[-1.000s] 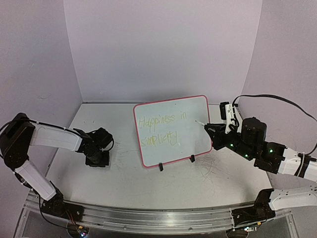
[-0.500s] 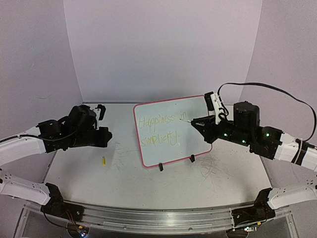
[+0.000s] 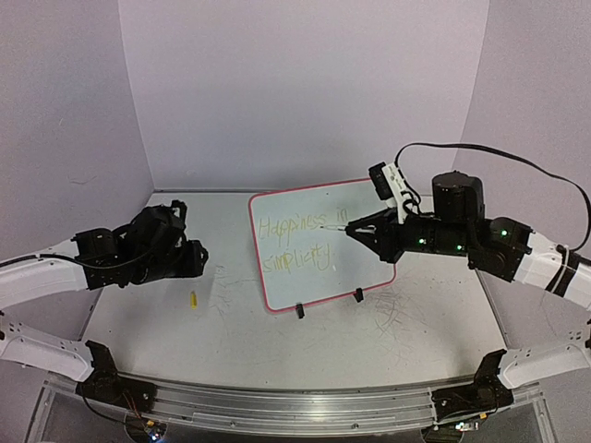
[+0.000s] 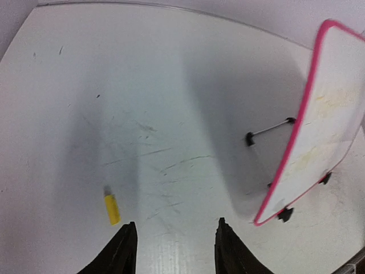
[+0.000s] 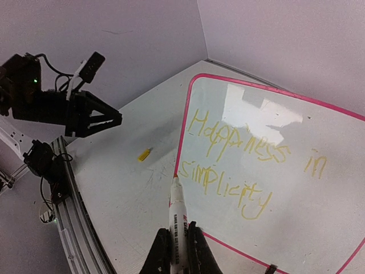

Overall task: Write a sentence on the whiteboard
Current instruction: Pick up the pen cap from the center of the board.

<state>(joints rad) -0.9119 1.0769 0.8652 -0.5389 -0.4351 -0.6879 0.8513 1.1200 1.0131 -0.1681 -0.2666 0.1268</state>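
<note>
The whiteboard [image 3: 319, 242], white with a red-pink rim and two black clip feet, stands tilted at the table's middle. It carries the sentence [image 3: 300, 238] in faint yellow, "Happiness in simplicity", in two lines, clear in the right wrist view [image 5: 245, 165]. My right gripper [image 3: 383, 233] is shut on a white marker [image 5: 178, 220] whose tip hangs just in front of the board. My left gripper [image 4: 174, 245] is open and empty above the tabletop, left of the board [image 4: 319, 125]. A small yellow cap [image 3: 194, 299] lies on the table near its left finger [image 4: 122, 254].
The scratched white tabletop [image 3: 369, 341] is walled by lilac panels at the back and sides. A metal rail [image 3: 277, 401] runs along the near edge. A black cable [image 3: 517, 171] loops over the right arm.
My right gripper has moved left with the marker, from beside the board's right edge to in front of its face. My left arm rose off the table, uncovering the yellow cap.
</note>
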